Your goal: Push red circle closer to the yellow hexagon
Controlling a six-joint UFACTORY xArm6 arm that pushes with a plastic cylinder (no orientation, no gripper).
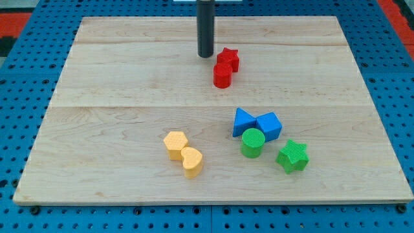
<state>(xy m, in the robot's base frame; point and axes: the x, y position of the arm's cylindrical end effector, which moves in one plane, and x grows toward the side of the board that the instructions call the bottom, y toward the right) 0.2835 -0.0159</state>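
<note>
The red circle (222,76) stands on the wooden board, just right of centre in the upper half, touching a red star (228,58) right behind it. The yellow hexagon (175,144) sits lower, left of centre, touching a yellow heart (192,162) at its lower right. My tip (205,55) rests on the board just left of the red star and up-left of the red circle, a small gap apart from both.
A blue triangle (243,122) and a blue cube (269,125) sit at lower right, with a green circle (253,142) and a green star (292,156) just below them. The board (97,97) lies on a blue pegboard.
</note>
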